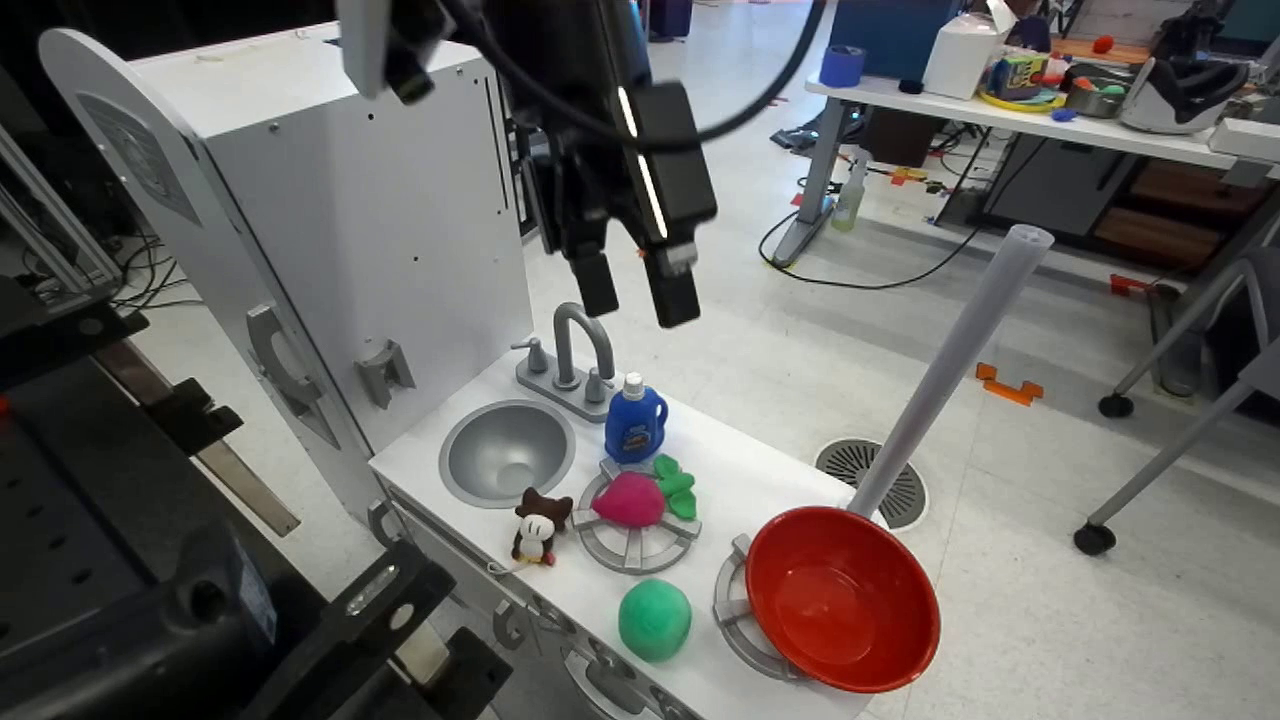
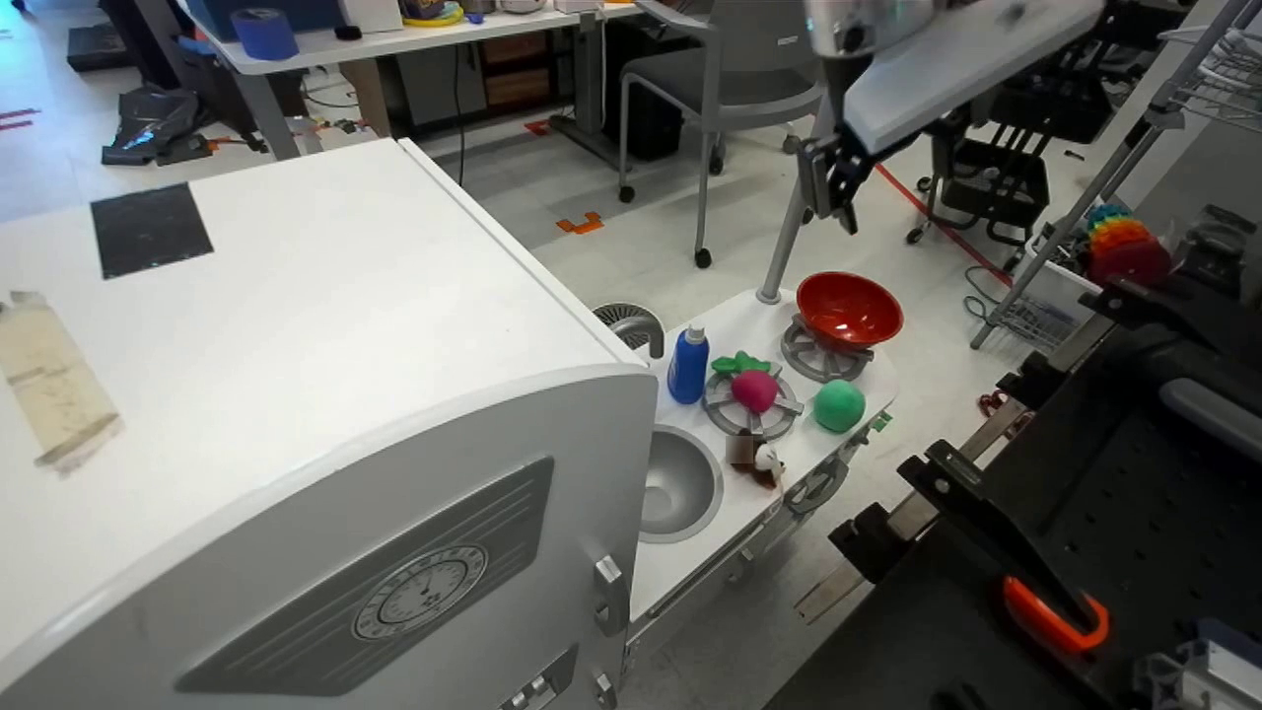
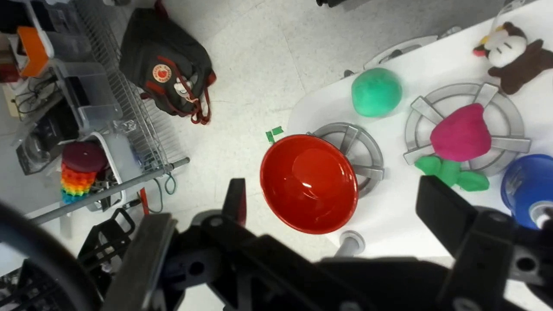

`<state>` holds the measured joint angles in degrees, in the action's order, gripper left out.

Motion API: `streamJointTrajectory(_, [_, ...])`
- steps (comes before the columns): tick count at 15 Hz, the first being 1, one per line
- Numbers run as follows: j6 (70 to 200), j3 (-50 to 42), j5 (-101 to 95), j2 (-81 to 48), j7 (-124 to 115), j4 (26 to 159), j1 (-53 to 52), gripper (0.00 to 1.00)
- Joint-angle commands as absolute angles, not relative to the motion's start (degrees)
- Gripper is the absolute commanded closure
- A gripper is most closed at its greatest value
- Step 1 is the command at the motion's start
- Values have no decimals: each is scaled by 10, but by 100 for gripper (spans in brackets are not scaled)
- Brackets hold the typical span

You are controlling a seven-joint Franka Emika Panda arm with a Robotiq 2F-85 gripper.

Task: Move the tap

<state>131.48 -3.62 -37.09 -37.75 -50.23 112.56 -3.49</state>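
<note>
The tap (image 1: pixel 563 350) stands beside the basin (image 1: pixel 500 440), the bowl (image 1: pixel 845 600) partly over a burner (image 3: pixel 369 172).

In an exterior view the near white cabinet (image 2: pixel 325 325) hides the base of the tap (image 2: pixel 657 341) and the left part of the sink (image 2: pixel 719 483) from me. In my wrist view the right edge cuts into the blue bottle (image 3: pixel 525 185), and my fingers (image 3: pixel 445 211) cover part of the table (image 3: pixel 393 224).
</note>
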Motion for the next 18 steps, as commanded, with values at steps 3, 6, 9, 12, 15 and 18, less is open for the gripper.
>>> streamJointTrajectory(3, [1474, -102, -377, -599, -491, 938, -74, 0])
streamJointTrajectory(6, [1577, -117, -364, -656, -454, 905, -89, 0])
streamJointTrajectory(9, [1675, -126, -353, -671, -396, 929, -109, 0])
streamJointTrajectory(12, [1753, -156, -340, -688, -327, 946, -144, 0])
streamJointTrajectory(15, [1809, -183, -303, -705, -239, 955, -169, 0])
streamJointTrajectory(18, [1839, -168, -256, -695, -126, 994, -160, 0])
